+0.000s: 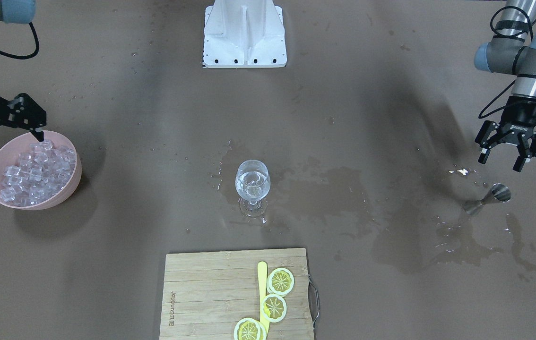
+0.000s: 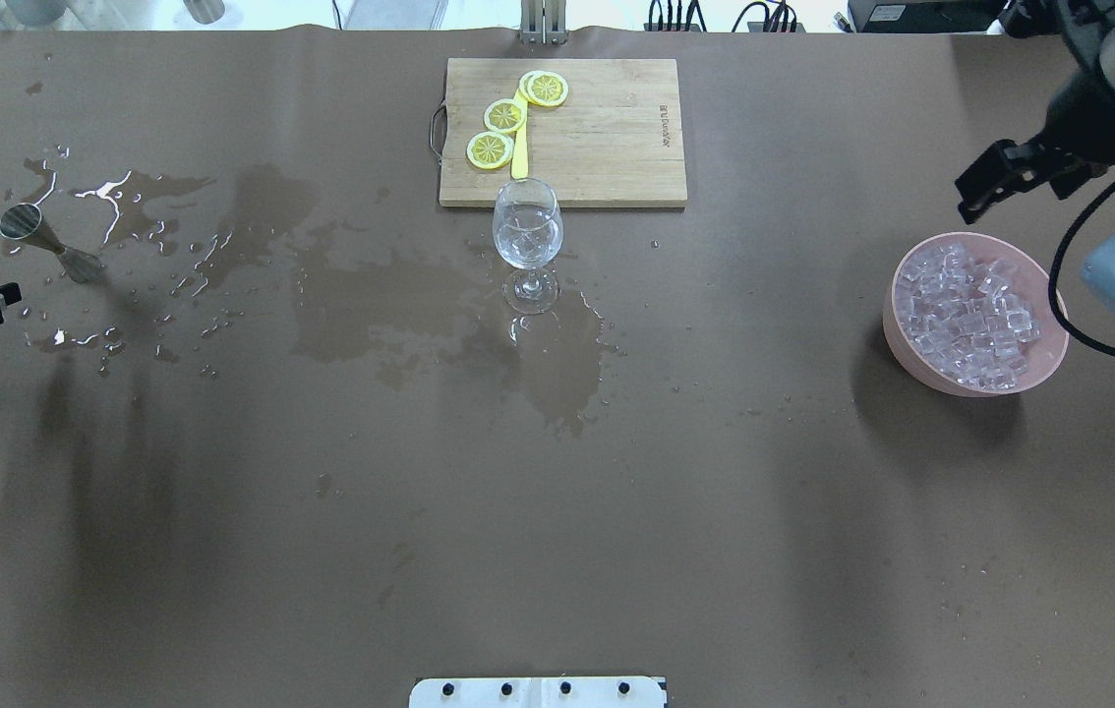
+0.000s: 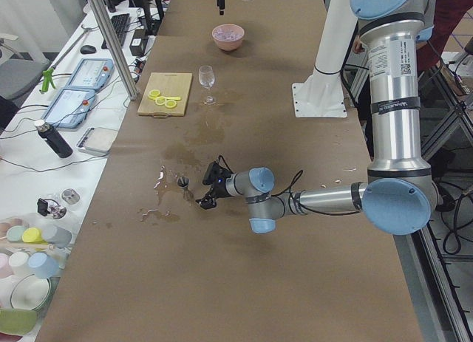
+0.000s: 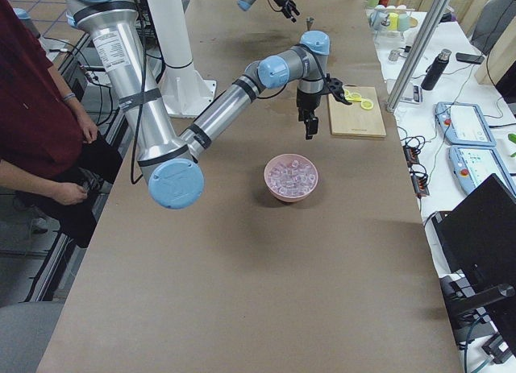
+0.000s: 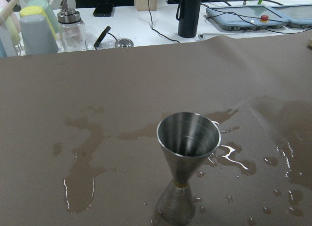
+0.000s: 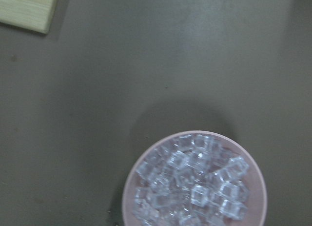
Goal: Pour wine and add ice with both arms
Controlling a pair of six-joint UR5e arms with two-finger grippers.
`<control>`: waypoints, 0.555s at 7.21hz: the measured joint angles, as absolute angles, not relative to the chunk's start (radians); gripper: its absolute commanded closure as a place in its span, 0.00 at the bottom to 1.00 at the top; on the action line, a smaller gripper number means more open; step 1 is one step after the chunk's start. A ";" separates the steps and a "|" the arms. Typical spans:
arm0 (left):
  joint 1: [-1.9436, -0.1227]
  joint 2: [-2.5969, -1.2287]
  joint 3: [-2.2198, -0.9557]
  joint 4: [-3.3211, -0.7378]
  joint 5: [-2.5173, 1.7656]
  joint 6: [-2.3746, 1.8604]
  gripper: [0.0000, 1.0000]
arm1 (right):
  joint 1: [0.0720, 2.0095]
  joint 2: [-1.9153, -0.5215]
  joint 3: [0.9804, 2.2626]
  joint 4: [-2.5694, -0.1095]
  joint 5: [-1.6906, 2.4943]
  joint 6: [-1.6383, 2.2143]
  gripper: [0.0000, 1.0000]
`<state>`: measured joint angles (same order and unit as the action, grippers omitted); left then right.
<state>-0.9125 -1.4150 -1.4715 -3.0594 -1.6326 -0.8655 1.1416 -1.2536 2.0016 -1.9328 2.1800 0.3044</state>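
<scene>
A stemmed wine glass (image 1: 252,184) stands mid-table with a little clear wine in it; it also shows in the overhead view (image 2: 527,236). A pink bowl (image 1: 78,166) holds many ice cubes (image 1: 36,170), which also show overhead (image 2: 966,315) and in the right wrist view (image 6: 195,187). My right gripper (image 1: 36,128) hangs over the bowl's rim on the robot's side, seemingly open and empty. My left gripper (image 1: 501,163) is open and empty, just short of an upright steel jigger (image 1: 490,198), which fills the left wrist view (image 5: 187,153).
A wooden cutting board (image 1: 211,293) with lemon slices (image 1: 280,281) and a yellow stick lies beyond the glass. Dark wet stains (image 1: 462,236) spread around the jigger and glass. The white robot base (image 1: 244,33) stands at the near edge.
</scene>
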 measured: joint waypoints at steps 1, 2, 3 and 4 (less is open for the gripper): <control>-0.999 -1.415 -1.561 -2.913 -1.751 -0.862 0.01 | 1.213 -1.287 1.970 -1.932 2.211 0.204 0.00; -1.097 -1.438 -1.639 -2.744 -1.876 -0.855 0.01 | 1.301 -1.299 1.889 -1.931 2.262 0.099 0.00; -1.165 -1.472 -1.678 -2.624 -1.964 -0.844 0.01 | 1.375 -1.300 1.799 -1.929 2.291 0.010 0.00; -1.219 -1.511 -1.693 -2.518 -2.029 -0.793 0.01 | 1.437 -1.298 1.715 -1.928 2.302 -0.054 0.00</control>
<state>-1.2185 -1.5109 -1.6932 -2.5181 -2.0288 -0.7929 1.4370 -1.2978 1.7150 -1.9283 2.3022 -0.0538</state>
